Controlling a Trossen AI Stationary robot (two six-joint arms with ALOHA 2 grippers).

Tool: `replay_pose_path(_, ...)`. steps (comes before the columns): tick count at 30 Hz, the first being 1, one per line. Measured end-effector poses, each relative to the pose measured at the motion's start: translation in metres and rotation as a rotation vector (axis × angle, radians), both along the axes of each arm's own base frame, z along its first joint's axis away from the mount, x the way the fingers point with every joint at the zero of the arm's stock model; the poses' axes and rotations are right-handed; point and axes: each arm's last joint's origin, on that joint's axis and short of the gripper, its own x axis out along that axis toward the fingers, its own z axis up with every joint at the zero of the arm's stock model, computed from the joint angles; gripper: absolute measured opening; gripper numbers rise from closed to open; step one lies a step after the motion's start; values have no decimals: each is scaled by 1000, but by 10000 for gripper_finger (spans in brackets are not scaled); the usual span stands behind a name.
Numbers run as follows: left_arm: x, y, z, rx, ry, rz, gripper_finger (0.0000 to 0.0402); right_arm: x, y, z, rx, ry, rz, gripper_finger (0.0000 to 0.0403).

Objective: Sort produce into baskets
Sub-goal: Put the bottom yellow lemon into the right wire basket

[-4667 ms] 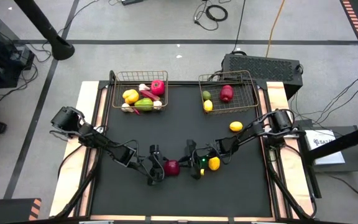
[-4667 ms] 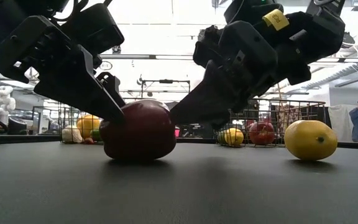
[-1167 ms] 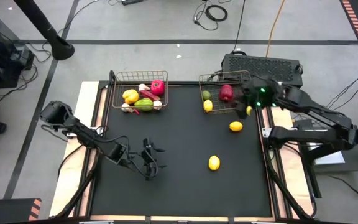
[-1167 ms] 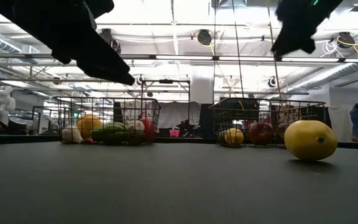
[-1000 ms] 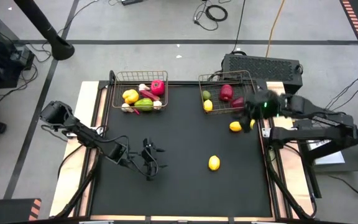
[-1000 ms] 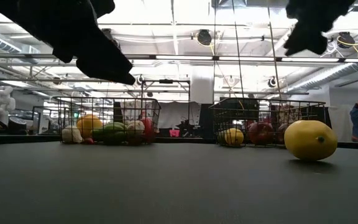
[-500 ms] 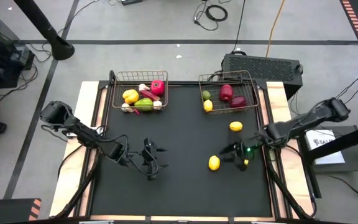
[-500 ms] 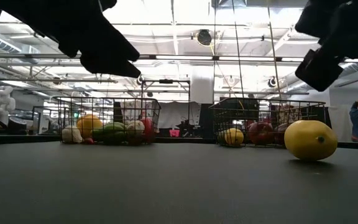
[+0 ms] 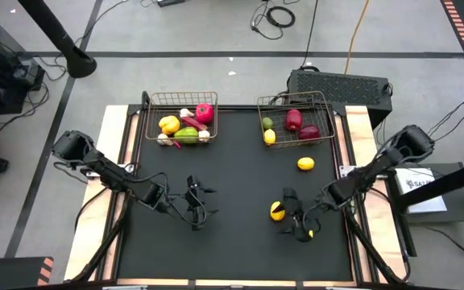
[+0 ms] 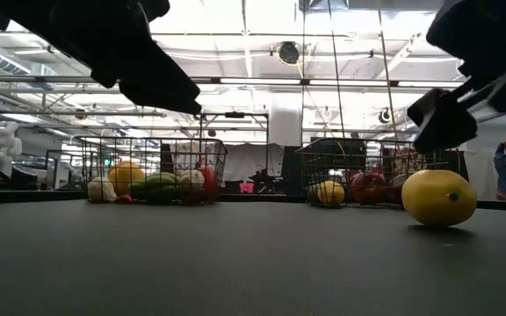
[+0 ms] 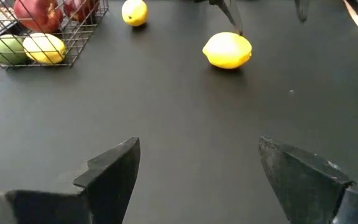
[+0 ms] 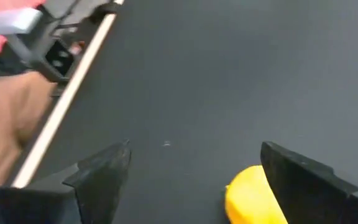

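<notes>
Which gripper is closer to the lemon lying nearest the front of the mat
Right. The right gripper hovers open right beside that lemon, nearly over it. The left gripper waits open well across the mat.

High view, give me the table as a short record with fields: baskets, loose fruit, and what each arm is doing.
left basket: yellow, green, red and white produce piled inside
right basket: two red pieces, a small yellow lemon and a green lime
loose lemons: one on the mat just in front of the right basket; a nearer lemon beside the right gripper
right gripper: jaws open, right at the nearer lemon, not closed on it
left gripper: jaws open, empty, over bare mat on the left
</notes>
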Motion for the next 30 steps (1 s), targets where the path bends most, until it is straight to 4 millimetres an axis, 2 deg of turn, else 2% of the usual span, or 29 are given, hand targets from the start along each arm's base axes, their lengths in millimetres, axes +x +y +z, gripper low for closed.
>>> replay_pose_path(6,3,9,0,28,4,18,334,-2,9,-14,-81,32,10,343)
replay_pose_path(14,6,16,0,28,7,47,334,-4,11,-18,-201,18,94,341)
replay_pose_path(18,6,16,0,23,7,48,334,-3,12,-17,-344,-31,204,341)
replay_pose_path(24,6,16,0,14,6,53,334,5,15,-4,-488,-80,235,341)
replay_pose_path(28,5,16,-1,-2,10,61,334,4,15,0,-534,68,242,341)
replay_pose_path(30,5,16,-1,-21,9,69,334,3,14,3,-510,159,178,341)
